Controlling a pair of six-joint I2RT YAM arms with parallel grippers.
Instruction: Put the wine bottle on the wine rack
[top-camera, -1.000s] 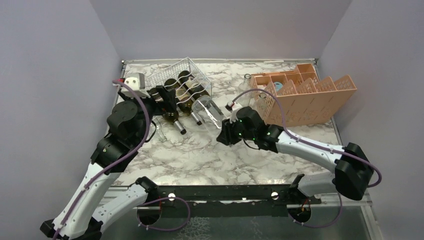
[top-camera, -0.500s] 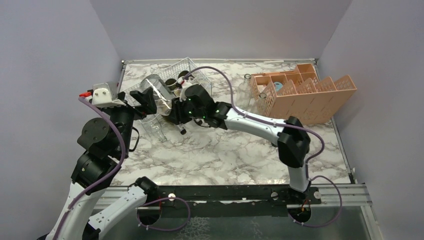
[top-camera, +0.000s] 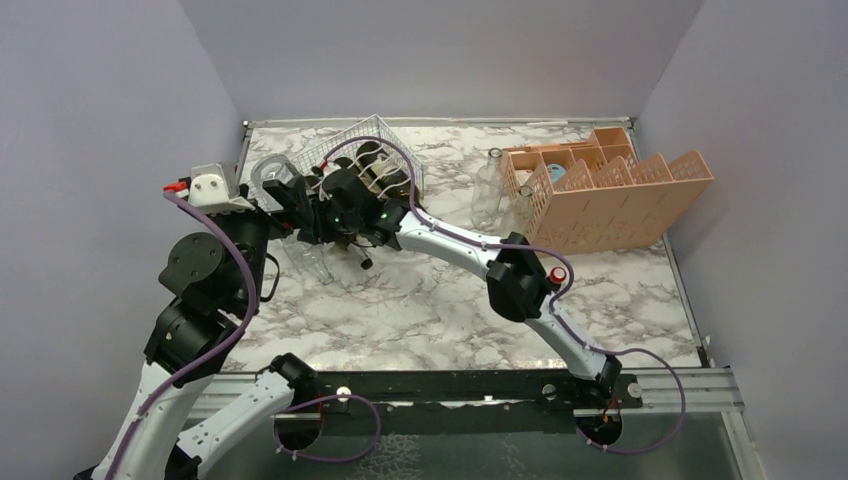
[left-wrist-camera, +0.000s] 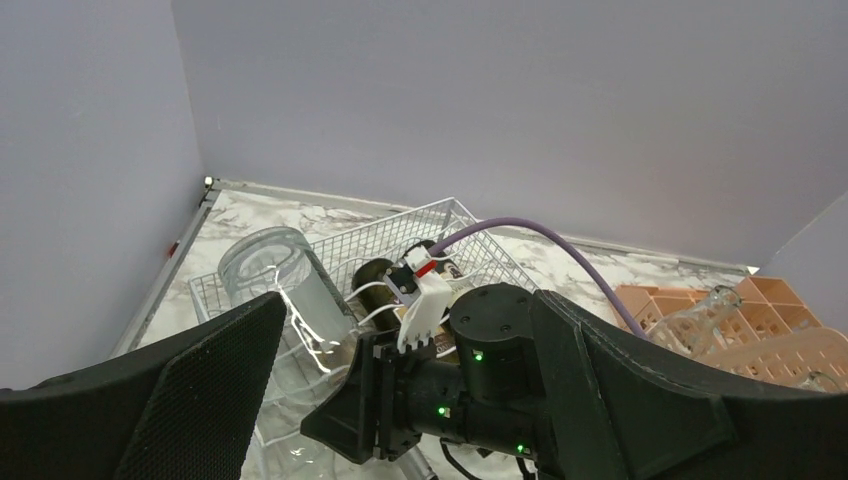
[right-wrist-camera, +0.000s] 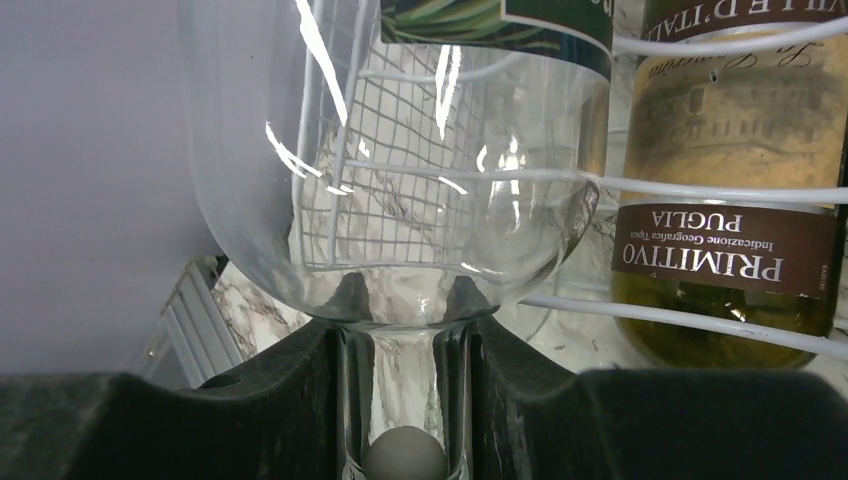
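Clear bottle (left-wrist-camera: 285, 288) at rack (top-camera: 372, 132), left edge

Even, diffuse overhead light, bright throughout. The top view is sharp with no motion blur and only faint soft shadows on the white-grey marbled tabletop (top-camera: 420, 300). Right wrist view: white streak glare on the clear glass wine bottle (right-wrist-camera: 400, 200) and the thin white wire rack (right-wrist-camera: 720, 188). The right gripper's black foam pads (right-wrist-camera: 230, 420) are dark and slightly soft. Left wrist view: the left gripper's black textured fingers (left-wrist-camera: 190, 400) are out of focus, the background is crisp, and there is a wide-angle bend at the edges.
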